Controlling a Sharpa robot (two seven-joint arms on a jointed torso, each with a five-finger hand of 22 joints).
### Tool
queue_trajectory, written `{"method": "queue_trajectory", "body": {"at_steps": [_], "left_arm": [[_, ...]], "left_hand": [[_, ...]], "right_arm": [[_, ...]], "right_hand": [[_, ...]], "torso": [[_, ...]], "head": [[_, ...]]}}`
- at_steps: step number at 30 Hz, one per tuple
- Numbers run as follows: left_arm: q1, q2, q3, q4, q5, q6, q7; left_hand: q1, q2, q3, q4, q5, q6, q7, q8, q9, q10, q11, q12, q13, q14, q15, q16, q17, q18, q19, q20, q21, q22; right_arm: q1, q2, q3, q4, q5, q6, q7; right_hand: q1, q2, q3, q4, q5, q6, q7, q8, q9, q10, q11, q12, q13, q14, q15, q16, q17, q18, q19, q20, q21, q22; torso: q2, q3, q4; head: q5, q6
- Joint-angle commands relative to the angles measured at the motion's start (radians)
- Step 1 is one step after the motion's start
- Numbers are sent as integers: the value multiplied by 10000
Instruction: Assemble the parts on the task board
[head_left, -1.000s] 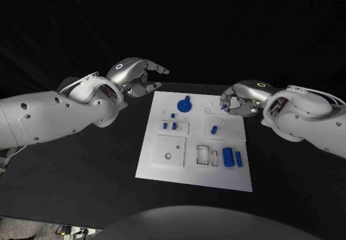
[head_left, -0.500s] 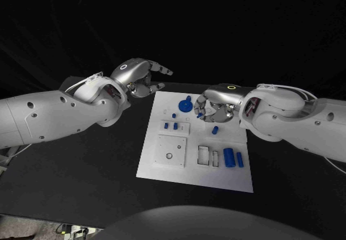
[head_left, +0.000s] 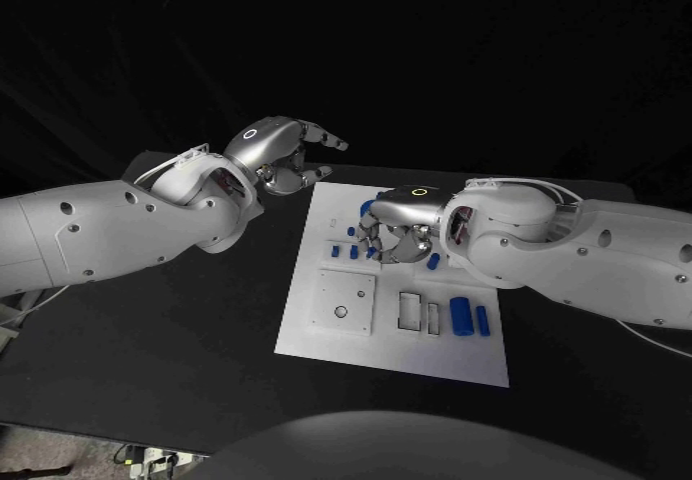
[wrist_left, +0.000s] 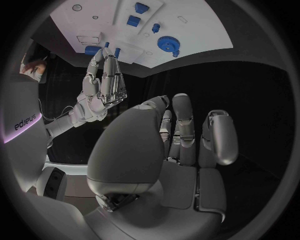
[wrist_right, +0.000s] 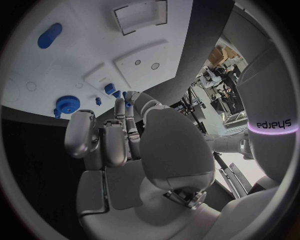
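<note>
The white task board (head_left: 325, 330) lies in the middle of the black table (head_left: 173, 340). The right hand (head_left: 392, 235) hangs over the board's far half, beside the blue gear (wrist_right: 66, 104), fingers curled down with a small blue part (wrist_right: 128, 105) at the fingertips; whether it is gripped I cannot tell. The left hand (head_left: 281, 150) hovers off the board's far left corner, fingers loosely apart, holding nothing. Two blue cylinders (head_left: 469, 315) lie near the board's right edge.
</note>
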Motion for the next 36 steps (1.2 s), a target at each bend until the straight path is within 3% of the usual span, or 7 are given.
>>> {"method": "queue_trajectory", "body": {"at_steps": [1,20,36], "left_arm": [[-5,-7,4,44,171,-72,156],[-11,-116,1,122,165,222,71],[-11,-118,-1,116,152,377,36]], "left_hand": [[-110,26,74,-28,5,30,13,34,-2,-72,8,-6,11,-86,25,-26,-6,184,-52,23,-59,1863],[-90,60,107,-41,18,74,3,45,3,-66,22,32,20,-111,34,-40,-33,188,-65,30,-84,1857],[-65,60,129,-54,43,55,55,25,-5,-66,36,63,24,-134,45,-46,-44,189,-71,36,-91,1856]], "right_arm": [[-120,63,-1,-8,-314,385,-31],[-751,156,0,165,-1175,-40,-5],[-948,258,-2,2,-1684,6,-67]], "right_hand": [[31,-103,55,-33,-56,-49,24,-27,-20,47,42,-64,-28,-49,-8,-49,-36,-98,-49,0,-68,1557],[106,-139,111,-115,-24,-73,42,-71,-36,47,53,-131,-72,-62,-1,-58,-52,-102,-50,4,-48,1564],[111,-142,118,-126,-22,-66,46,-77,-38,88,50,-125,-75,-77,-2,-75,-74,-104,-50,5,-40,1566]], "torso": [[16,22,-1],[-4,15,1],[-4,10,-3]], "head": [[90,0],[150,0],[185,0]]}}
